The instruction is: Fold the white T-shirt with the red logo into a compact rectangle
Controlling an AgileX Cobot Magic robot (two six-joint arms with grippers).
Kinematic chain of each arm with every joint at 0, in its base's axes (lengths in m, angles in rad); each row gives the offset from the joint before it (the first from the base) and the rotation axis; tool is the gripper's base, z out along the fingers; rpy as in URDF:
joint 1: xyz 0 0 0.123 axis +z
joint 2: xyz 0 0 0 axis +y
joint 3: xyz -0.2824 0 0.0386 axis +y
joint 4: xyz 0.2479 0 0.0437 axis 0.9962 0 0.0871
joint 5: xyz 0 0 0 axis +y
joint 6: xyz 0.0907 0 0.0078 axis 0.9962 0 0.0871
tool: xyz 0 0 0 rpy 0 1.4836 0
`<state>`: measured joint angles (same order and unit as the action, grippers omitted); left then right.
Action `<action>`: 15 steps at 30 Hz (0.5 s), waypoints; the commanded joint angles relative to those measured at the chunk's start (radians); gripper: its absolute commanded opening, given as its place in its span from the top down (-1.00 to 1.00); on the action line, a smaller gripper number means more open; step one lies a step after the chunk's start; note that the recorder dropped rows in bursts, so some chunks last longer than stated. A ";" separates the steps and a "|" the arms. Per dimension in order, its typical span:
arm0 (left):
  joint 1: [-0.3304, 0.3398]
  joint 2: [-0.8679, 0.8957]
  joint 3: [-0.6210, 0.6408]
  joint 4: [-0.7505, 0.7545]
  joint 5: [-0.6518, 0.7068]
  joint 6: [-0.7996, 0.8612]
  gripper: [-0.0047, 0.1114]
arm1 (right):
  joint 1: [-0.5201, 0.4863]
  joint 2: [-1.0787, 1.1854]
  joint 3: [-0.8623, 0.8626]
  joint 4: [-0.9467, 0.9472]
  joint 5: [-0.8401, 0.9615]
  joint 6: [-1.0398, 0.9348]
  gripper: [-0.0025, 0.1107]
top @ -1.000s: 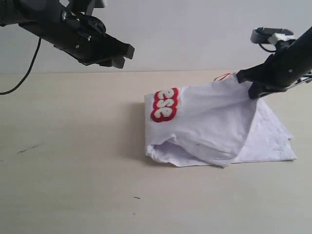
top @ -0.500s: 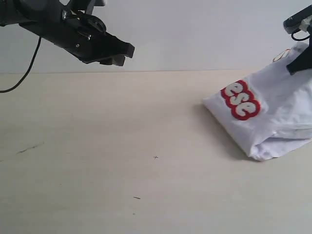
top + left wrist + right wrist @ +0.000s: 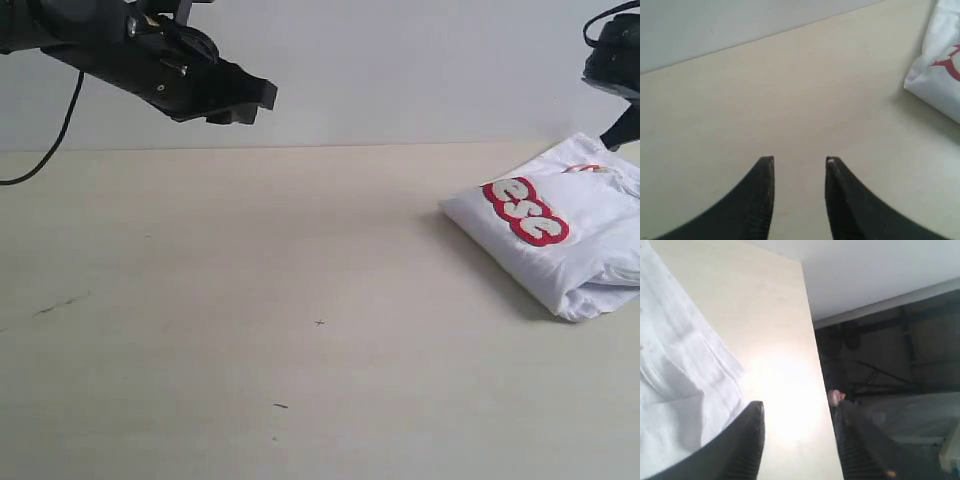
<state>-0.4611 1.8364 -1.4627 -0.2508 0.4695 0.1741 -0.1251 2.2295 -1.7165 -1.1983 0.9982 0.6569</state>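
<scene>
here, folded white t-shirt (image 3: 597, 255), red logo (image 3: 525, 211) diagonal, collar (image 3: 590, 168) seemingly rearmost

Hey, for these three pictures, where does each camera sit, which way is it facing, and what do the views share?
Exterior: off the arms, facing across the table toward the wall; left gripper raised at left, right arm above the white T-shirt at right.
Left wrist: on the left arm, looking down past its open fingers at the table; a T-shirt corner shows.
Right wrist: on the right arm, looking past the open right gripper over the table's edge into a dark room.
Shared: all three see the T-shirt.
</scene>
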 commanded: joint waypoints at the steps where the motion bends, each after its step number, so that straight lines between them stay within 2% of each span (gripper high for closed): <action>1: 0.002 -0.012 0.005 0.007 0.004 0.004 0.31 | -0.003 0.005 -0.068 0.235 0.006 -0.155 0.16; 3: 0.002 -0.012 0.005 0.010 0.014 0.009 0.31 | -0.003 -0.009 -0.070 0.436 -0.041 -0.275 0.28; 7: 0.002 -0.018 0.005 0.012 0.032 0.009 0.35 | -0.003 -0.016 -0.045 0.868 -0.058 -0.547 0.88; 8: 0.002 -0.024 0.005 0.012 0.039 0.009 0.41 | -0.003 -0.016 -0.023 0.941 -0.063 -0.595 0.95; 13: 0.003 -0.068 0.005 0.016 0.083 0.009 0.89 | 0.015 -0.016 0.136 1.076 -0.141 -0.640 0.96; 15: 0.010 -0.092 0.005 0.015 0.108 0.009 0.92 | 0.033 -0.016 0.191 1.132 -0.160 -0.673 0.96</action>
<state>-0.4593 1.7821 -1.4627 -0.2443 0.5512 0.1779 -0.1106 2.2247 -1.5956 -0.1520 0.8742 0.0357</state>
